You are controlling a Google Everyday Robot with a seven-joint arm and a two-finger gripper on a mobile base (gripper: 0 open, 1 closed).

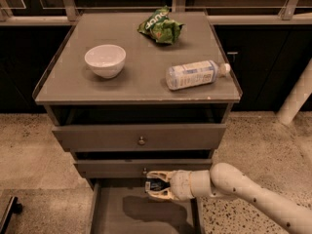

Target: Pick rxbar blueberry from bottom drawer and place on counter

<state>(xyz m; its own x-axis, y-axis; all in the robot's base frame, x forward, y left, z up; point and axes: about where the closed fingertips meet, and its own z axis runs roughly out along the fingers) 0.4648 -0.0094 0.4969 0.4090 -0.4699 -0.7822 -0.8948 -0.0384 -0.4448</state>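
Gripper over the open bottom drawer | fingers clamped on dark snack bar, held above drawer floor | bowl, bottle, green bag on desk

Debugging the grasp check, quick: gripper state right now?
Gripper: closed on a small dark bar, apparently the rxbar blueberry, held above the bottom drawer floor.

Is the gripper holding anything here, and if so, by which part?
The gripper, above the bottom drawer, appears to pinch a small dark snack bar between its fingers; which part of the bar cannot be told.
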